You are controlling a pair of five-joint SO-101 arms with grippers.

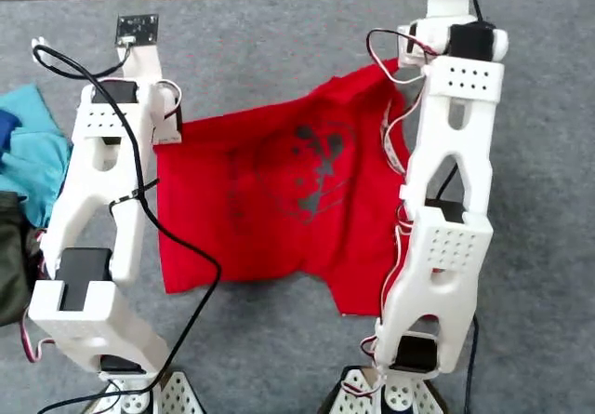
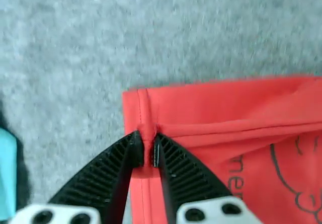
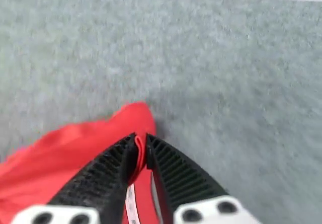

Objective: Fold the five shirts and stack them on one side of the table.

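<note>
**Desk:** Where does the red shirt lie?

**Field:** It is spread across the grey table between the two arms, with a dark print showing at its middle. The near edge is rumpled, and one corner trails toward the base of the right arm.

**Desk:** And the left gripper?

**Field:** Its black ribbed fingers are pressed together on the hemmed edge of the shirt, with a narrow ridge of red cloth pinched between the tips. This is at the far corner on the left arm's side.

**Desk:** The right gripper?

**Field:** It is also clamped on red cloth — a thin fold is caught between its tips at the shirt's other far corner, which is drawn up to a point there. A white label shows just below the tips.

**Desk:** What else is on the table?

**Field:** A teal shirt is bunched at the table's edge beside the left arm, apart from the red one. A dark garment lies just beside it, nearer that arm's base. A black cable runs down the left arm and loops across the red shirt's near corner.
</note>
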